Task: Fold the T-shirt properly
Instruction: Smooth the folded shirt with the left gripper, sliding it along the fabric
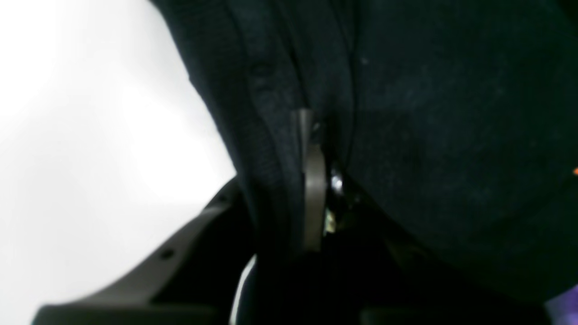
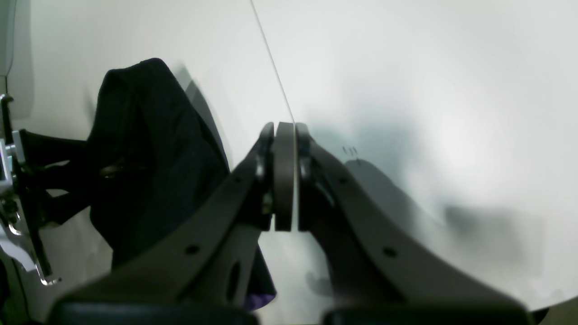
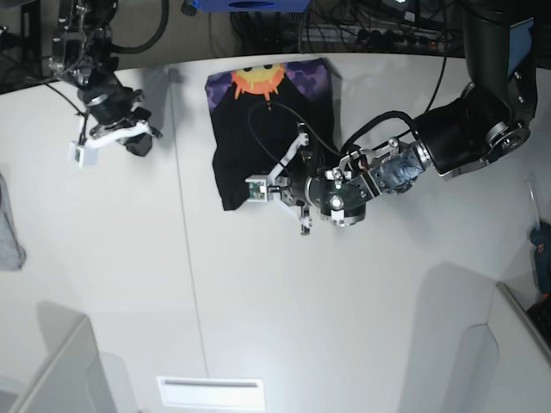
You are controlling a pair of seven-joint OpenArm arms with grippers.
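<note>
One black T-shirt (image 3: 258,138), one grey cloth (image 3: 7,232), two tools: left (image 3: 274,188), right (image 3: 136,142).

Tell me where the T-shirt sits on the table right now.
In the base view the T-shirt lies at the far middle of the white table, sun print toward the back edge, with the left gripper shut on its near edge.

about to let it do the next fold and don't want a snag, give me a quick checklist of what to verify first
1. Left gripper has hold of the T-shirt: ok, black cloth is pinched between its fingers in the left wrist view.
2. Right gripper empty and shut: ok, fingers pressed together with nothing between.
3. Right gripper clear of the cloth: ok, it hangs over bare table off to the side.
4. Shirt lying flat: not ok, its lower part is bunched near the left gripper.
5. Number of layers pinched: cannot tell.
6. Sun print facing up: ok.
</note>
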